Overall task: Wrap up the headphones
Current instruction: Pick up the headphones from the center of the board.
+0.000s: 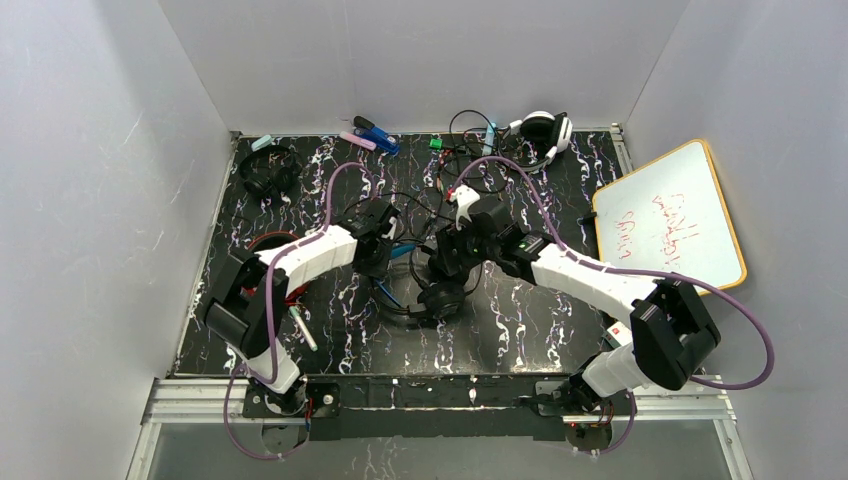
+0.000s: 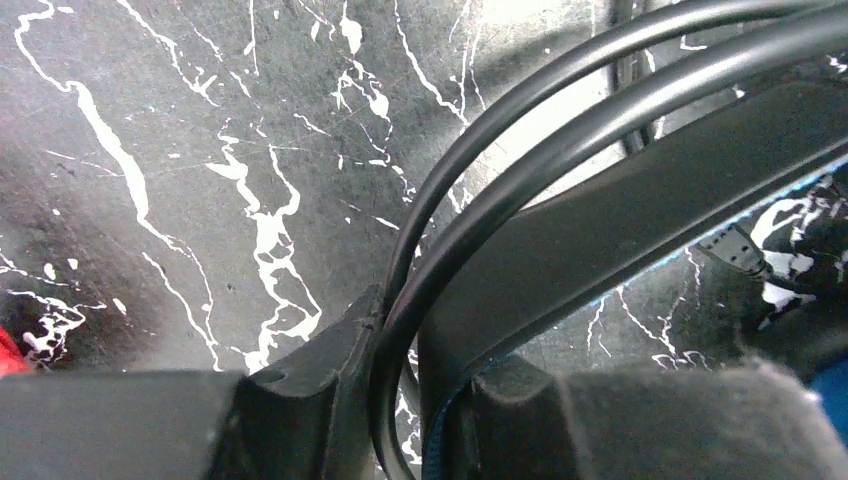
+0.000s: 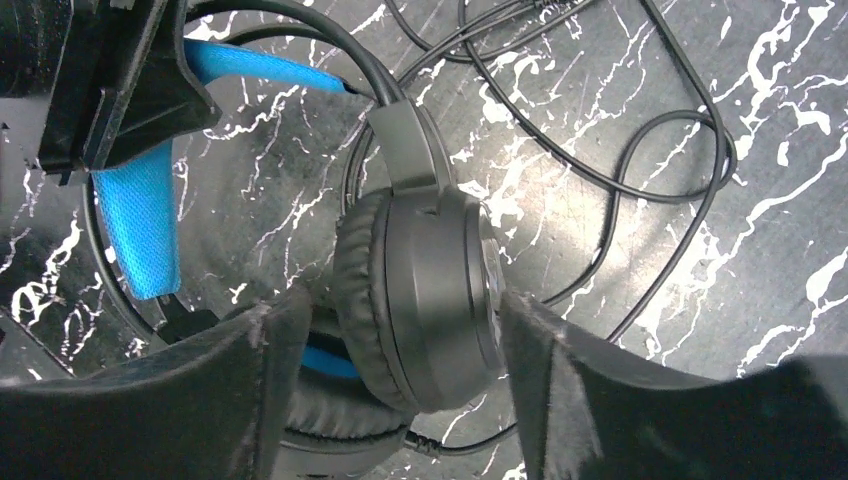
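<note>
The black headphones with the blue headband [image 1: 440, 298] lie at the table's middle, their thin cable [image 3: 650, 170] looped loosely over the marbled table top behind them. My left gripper [image 2: 420, 370] is shut on the black headband arc [image 2: 620, 220] and the two frame tubes beside it; it shows in the top view [image 1: 385, 248]. My right gripper [image 3: 400, 310] is open, with its fingers on either side of one grey ear cup [image 3: 430, 290], the right finger close against it. It shows in the top view [image 1: 452, 268]. The blue headband padding [image 3: 140, 220] runs at the left.
An all-black pair [image 1: 268, 172] lies at the back left. A red pair [image 1: 268, 240] is mostly hidden under the left arm. A white and black pair [image 1: 545, 130] and tangled cables lie at the back. Markers [image 1: 375, 135] lie at the back edge, a whiteboard [image 1: 668, 215] at the right.
</note>
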Motion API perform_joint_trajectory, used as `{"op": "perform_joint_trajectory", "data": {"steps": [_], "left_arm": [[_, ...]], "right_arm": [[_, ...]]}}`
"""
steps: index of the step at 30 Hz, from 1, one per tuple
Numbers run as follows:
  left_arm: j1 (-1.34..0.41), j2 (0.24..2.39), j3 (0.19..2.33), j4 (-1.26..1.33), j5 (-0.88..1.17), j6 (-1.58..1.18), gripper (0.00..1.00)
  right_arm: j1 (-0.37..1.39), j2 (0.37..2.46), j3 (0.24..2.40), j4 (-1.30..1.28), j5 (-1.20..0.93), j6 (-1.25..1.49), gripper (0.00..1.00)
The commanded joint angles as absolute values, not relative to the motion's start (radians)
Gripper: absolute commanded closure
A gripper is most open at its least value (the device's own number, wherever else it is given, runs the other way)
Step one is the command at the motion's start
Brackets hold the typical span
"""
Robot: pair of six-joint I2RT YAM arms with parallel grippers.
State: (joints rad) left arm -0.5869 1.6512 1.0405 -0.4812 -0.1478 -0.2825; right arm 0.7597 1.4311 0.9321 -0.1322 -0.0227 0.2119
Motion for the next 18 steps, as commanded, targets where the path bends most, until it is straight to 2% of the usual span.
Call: {"op": "perform_joint_trajectory", "data": {"steps": [1,5,8,11,15,18], "left_arm": [[-0.589,1.548,1.035,-0.501,-0.163,-0.270,0.83],[-0.589,1.500,1.039,-0.501,-0.177,-0.270,0.87],[-0.588,1.477,1.043,-0.499,-0.198,-0.269,0.88],[-0.588,1.463,1.046,-0.512,-0.232,-0.267,0.93],[-0.585,1.444,1.035,-0.506,-0.247,-0.278,1.00],[-0.584,1.450,1.027,-0.495,-0.213,-0.280,1.00]], "right_arm": [[0.766,1.411,1.008,-0.055,-0.023,0.228,0.18],[0.765,1.463,1.071,0.042,0.010,0.301,0.12],[0.766,1.528,1.051,0.183,0.132,0.368,0.12],[0.766,1.576,1.052,0.239,0.289,0.446,0.13],[0.765,1.531,1.055,0.213,0.321,0.465,0.13],[0.765,1.456,1.013,0.262,0.333,0.444,0.13]]}}
